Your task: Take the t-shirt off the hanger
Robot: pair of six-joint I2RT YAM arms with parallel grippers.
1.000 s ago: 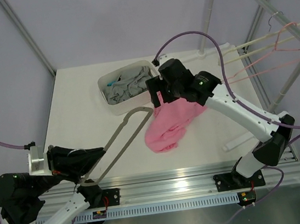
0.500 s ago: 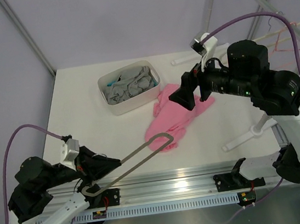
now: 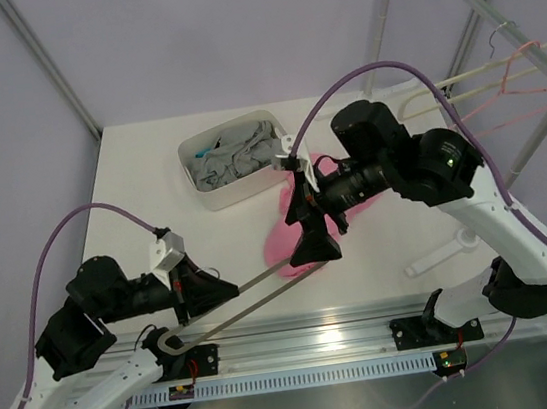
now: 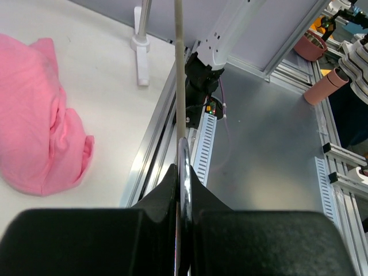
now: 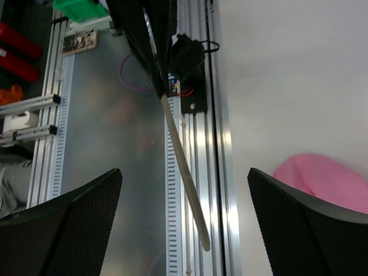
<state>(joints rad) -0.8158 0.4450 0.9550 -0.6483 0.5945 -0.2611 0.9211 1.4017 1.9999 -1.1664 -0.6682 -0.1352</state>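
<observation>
White tabletop (image 3: 153, 210) under lilac walls carries everything. At its 7 o'clock corner the left jaws are clamped together on the hanger (image 3: 256, 301). Their black fingers (image 4: 164, 192) pinch it where the silver hook (image 4: 184, 158) meets the frame (the left wrist view shows the metal running straight up between them). From that grip the hanger's dark bars reach out toward 2 o'clock. Their far end meets the tips of the right jaws in the top view; whether they touch I cannot tell. The right jaws stand wide apart, their mesh-faced fingers (image 5: 63, 224) at either side of the right wrist view with one hanger bar seen between them.

Beyond them, near the tabletop's centre, the t-shirt (image 3: 277, 246) lies off the hanger as a crumpled pink heap, partly hidden by the right arm (image 3: 419, 160). At 11 o'clock of the heap sits a white tub (image 3: 214, 197) of grey clothes (image 3: 237, 157). Out at 2 o'clock, past the tabletop's edge, pale hangers (image 3: 483, 73) hang on a rack.
</observation>
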